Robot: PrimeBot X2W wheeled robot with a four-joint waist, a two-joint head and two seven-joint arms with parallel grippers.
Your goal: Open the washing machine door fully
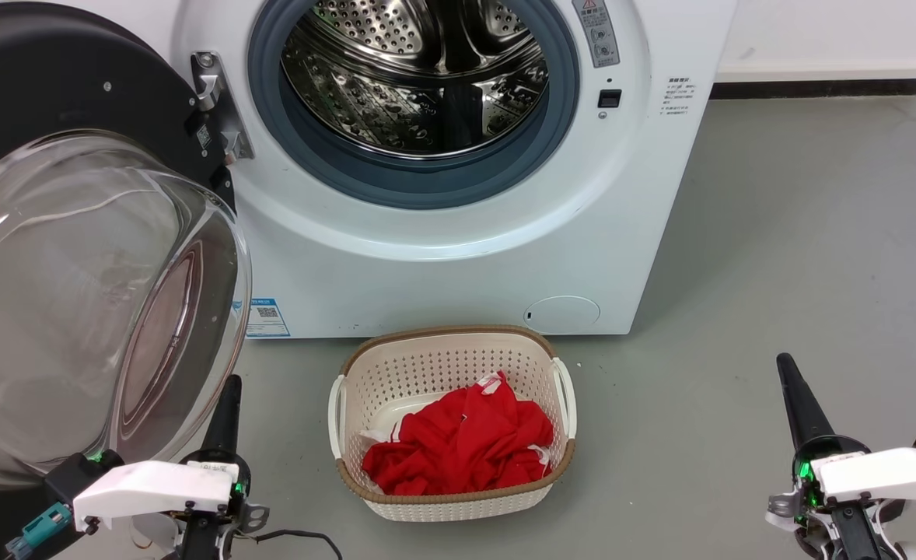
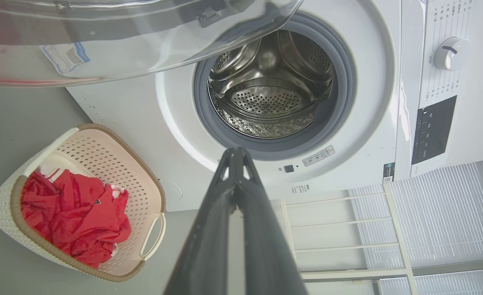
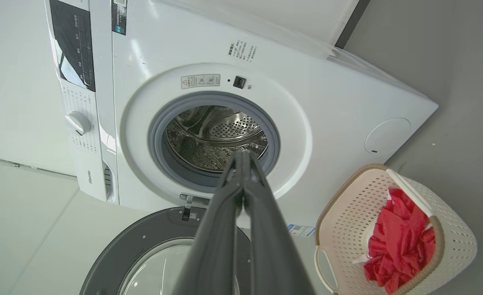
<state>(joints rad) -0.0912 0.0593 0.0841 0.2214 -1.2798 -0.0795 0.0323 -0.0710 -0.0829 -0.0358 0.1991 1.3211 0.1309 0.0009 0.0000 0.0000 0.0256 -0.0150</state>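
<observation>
Washing machine door (image 1: pixel 85 272), standing wide open, lies just left of and above the left gripper (image 1: pixel 230 386), the nearer one, pressed together and empty; the right gripper (image 1: pixel 786 367), also closed on nothing, is well apart to its right.

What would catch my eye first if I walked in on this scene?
The washing machine door stands wide open at the head view's left, its bulging glass bowl looming close to the camera. Beside it is the white washing machine, with its shiny steel drum laid bare. On the floor in front, a beige basket holds bright red clothes.
</observation>
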